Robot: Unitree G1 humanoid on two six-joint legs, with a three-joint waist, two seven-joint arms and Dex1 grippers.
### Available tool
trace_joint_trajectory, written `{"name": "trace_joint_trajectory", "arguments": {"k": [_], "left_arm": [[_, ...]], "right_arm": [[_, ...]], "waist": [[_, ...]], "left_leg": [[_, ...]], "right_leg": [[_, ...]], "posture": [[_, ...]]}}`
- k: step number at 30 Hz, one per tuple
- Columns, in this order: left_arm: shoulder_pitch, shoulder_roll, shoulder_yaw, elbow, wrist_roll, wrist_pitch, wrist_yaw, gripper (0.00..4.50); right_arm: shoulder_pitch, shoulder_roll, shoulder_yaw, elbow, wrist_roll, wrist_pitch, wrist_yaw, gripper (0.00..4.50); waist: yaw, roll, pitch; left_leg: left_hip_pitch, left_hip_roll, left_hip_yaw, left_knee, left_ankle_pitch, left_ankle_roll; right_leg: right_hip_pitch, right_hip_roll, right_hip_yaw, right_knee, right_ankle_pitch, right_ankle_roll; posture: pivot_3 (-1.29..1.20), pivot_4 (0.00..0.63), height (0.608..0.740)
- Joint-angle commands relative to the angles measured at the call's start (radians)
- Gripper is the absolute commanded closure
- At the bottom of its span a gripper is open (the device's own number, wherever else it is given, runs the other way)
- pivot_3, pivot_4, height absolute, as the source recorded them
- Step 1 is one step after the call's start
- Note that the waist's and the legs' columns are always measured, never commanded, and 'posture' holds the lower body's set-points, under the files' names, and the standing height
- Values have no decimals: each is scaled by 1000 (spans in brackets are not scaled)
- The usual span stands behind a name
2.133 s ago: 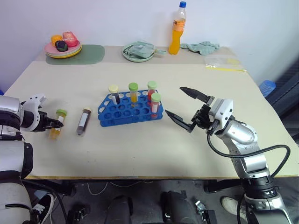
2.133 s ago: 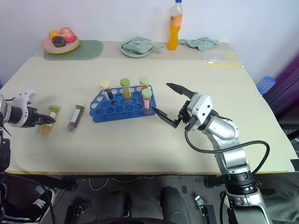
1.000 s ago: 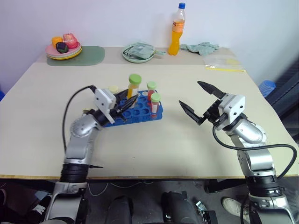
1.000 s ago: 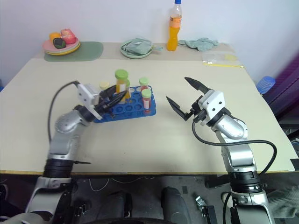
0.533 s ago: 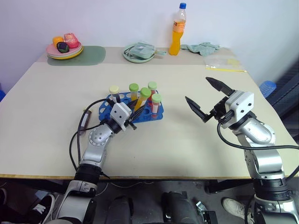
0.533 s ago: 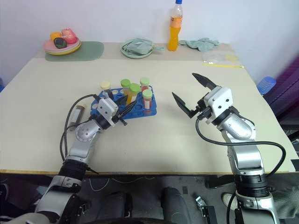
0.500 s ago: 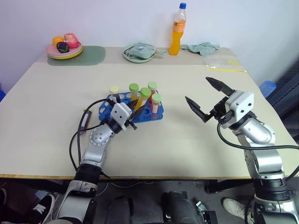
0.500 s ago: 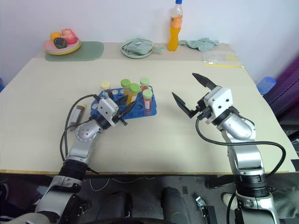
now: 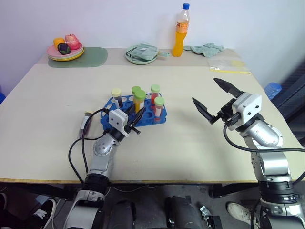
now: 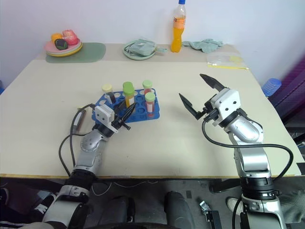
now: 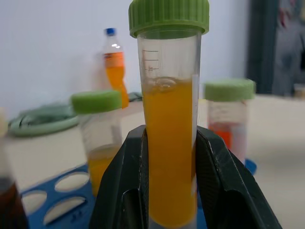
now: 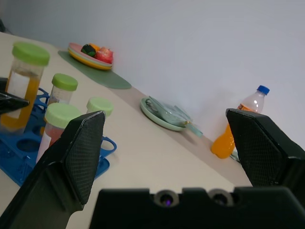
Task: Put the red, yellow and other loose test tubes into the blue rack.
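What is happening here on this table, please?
The robot is filling a blue rack with tubes. Its left tool is shut on a yellow tube, held upright over the rack. The right tool hangs open and empty to the side. One brown tube lies loose on the table beside the rack.

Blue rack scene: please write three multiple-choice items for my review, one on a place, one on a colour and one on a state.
1. Where is the tube lying flat?
A. On the table, left of the rack
B. Beside the bottle
C. On the pink plate

2. What colour is the cap of the yellow tube in the left hand?
A. Blue
B. Red
C. Green

3. What state is the right hand in?
A. Shut on a tube
B. Open and empty
C. Shut on a cloth

Answers:
1 A: it rests on bare tabletop beside the rack.
2 C: the left wrist view shows a green cap.
3 B: its fingers are spread with nothing between them.
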Motion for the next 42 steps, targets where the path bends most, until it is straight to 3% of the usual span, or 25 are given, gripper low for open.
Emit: {"name": "trace_joint_trajectory", "arguments": {"k": [1, 4, 10, 12, 17, 21, 26, 29, 33, 37, 42], "left_arm": [[0, 1, 25, -20, -68, 20, -46, 3731], [8, 10, 27, -32, -113, 66, -105, 3731], [25, 37, 33, -82, -117, 73, -133, 748], [51, 64, 30, -144, -137, 125, -152, 29], [181, 183, 37, -419, -216, 350, -159, 29], [261, 345, 131, -663, -328, 607, -96, 29], [273, 516, 284, -762, -463, 884, -11, 29], [249, 630, 369, -756, -541, 1044, 9, 29], [174, 783, 439, -649, -682, 1382, 68, 29], [-8, 887, 415, -486, -666, 1684, 196, 29], [-230, 1009, 267, -291, -618, 1870, 98, 29]], "right_arm": [[-25, -8, -16, -9, -3, -21, -5, 0], [-36, -7, -13, -8, -5, -18, -6, 0], [-46, -6, -11, 1, -7, -19, -2, 0], [-49, -5, -9, 4, -8, -20, -2, 0], [-45, -2, -4, 5, -13, -24, -3, 0], [-51, 10, 7, 36, -16, -44, 3, 0], [-77, 13, 14, 97, -17, -82, 18, 0], [-87, 13, 18, 129, -15, -106, 27, 0], [-97, 25, 35, 156, -20, -134, 29, 0], [-100, 31, 42, 167, -24, -147, 31, 0], [-103, 29, 44, 167, -23, -150, 38, 0]], "waist": [[0, 0, 0], [0, 0, 0], [2, 0, 0], [-1, 0, 0], [-3, 1, 1], [-3, 0, 1], [-1, 2, 2], [-2, 2, 3], [-2, 3, 4], [-2, 3, 5], [-3, 1, 6]], "left_leg": [[0, 0, 0, 0, 0, 0], [0, 0, 0, 0, 0, 0], [0, 0, 0, 0, 0, 0], [0, 0, 0, 0, 0, 0], [1, 1, -1, -1, 0, 0], [1, 2, 0, -1, 0, 0], [2, 1, 0, -1, 0, 0], [2, 1, 0, -2, 0, 0], [2, 1, 0, -2, 0, 0], [3, 1, 0, -2, 0, 0], [3, 1, 1, -4, 0, 0]], "right_leg": [[0, 0, 0, 0, 0, 0], [0, 0, 0, 0, 0, 0], [0, 0, 0, 0, 0, -1], [0, 0, 0, 0, -1, -1], [0, 1, 0, 0, -1, -1], [0, 1, 0, 0, -2, -4], [0, 0, 0, 0, -2, -4], [0, 0, 0, 0, -2, -4], [0, 0, 0, 0, -3, -4], [0, 1, 1, 0, -3, -4], [0, 1, 1, 0, -3, -4]], "posture": [[0, 150, 740], [0, 150, 740], [0, 150, 740], [0, 150, 740], [0, 150, 740], [0, 150, 740], [0, 150, 740], [0, 150, 740], [0, 150, 740], [0, 150, 740], [0, 150, 740]]}}
